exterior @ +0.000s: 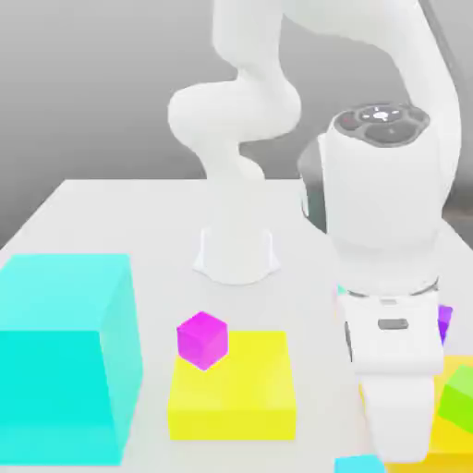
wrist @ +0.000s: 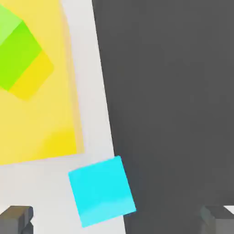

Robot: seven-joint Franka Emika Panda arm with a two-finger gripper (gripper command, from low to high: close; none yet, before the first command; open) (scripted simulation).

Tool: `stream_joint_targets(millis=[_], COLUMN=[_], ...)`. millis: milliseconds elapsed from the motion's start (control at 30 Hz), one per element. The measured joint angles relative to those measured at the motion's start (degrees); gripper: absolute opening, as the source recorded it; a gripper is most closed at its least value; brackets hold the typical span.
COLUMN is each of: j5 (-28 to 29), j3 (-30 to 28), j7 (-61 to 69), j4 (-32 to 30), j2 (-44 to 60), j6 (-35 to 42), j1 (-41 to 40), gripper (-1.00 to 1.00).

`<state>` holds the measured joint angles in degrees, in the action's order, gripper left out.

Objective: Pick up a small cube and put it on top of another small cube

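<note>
The small cyan cube (wrist: 102, 190) sits at the table's (wrist: 87, 91) edge, between the spread gripper (wrist: 117, 220) fingers. Beside it, a green cube (wrist: 18, 50) rests on a yellow block (wrist: 41, 123); the exterior view adds a magenta cube (exterior: 201, 339)

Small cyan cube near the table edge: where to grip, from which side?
From straight above, fingers on two opposite side faces of the small cyan cube. It lies flat and alone on the table, slightly rotated, so probably turn the open gripper to match.

small cube (exterior: 202, 338) atop flat block (exterior: 233, 388), large block (exterior: 63, 358) beside, perhaps touching
</note>
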<state>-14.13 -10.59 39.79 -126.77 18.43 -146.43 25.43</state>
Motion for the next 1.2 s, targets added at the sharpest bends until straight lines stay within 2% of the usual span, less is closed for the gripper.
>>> stream_joint_targets(millis=[133, 233, 267, 500, 633, 800, 967, 1100, 1133, 1200], j5=[4.6, 3.6, 3.2, 3.3, 5.5, 7.5, 11.8, 12.2, 12.1, 12.1], j3=[-0.1, 1.4, 1.9, 1.8, 0.1, 2.3, 4.8, 5.6, 5.7, 5.7], j7=[3.9, 5.6, 6.0, 6.0, 4.3, 0.8, -4.3, -5.0, -5.0, -5.0], j4=[0.3, 1.6, 1.9, 1.9, 0.4, 0.2, -0.2, -1.7, -2.0, -2.0], j2=[5.0, 11.3, 12.8, 12.8, 5.4, -1.6, -9.1, -5.6, -4.6, -4.6], j6=[-3.1, -7.9, -9.0, -8.9, -3.0, 4.5, 10.7, 5.4, 4.1, 4.1], j1=[1.0, -0.1, -0.4, -0.4, 1.3, 5.8, 10.3, 11.2, 11.2, 11.2], gripper=[0.00, 0.00, -1.00, -1.00, -1.00, -1.00, -1.00, -1.00, 1.00, 1.00])
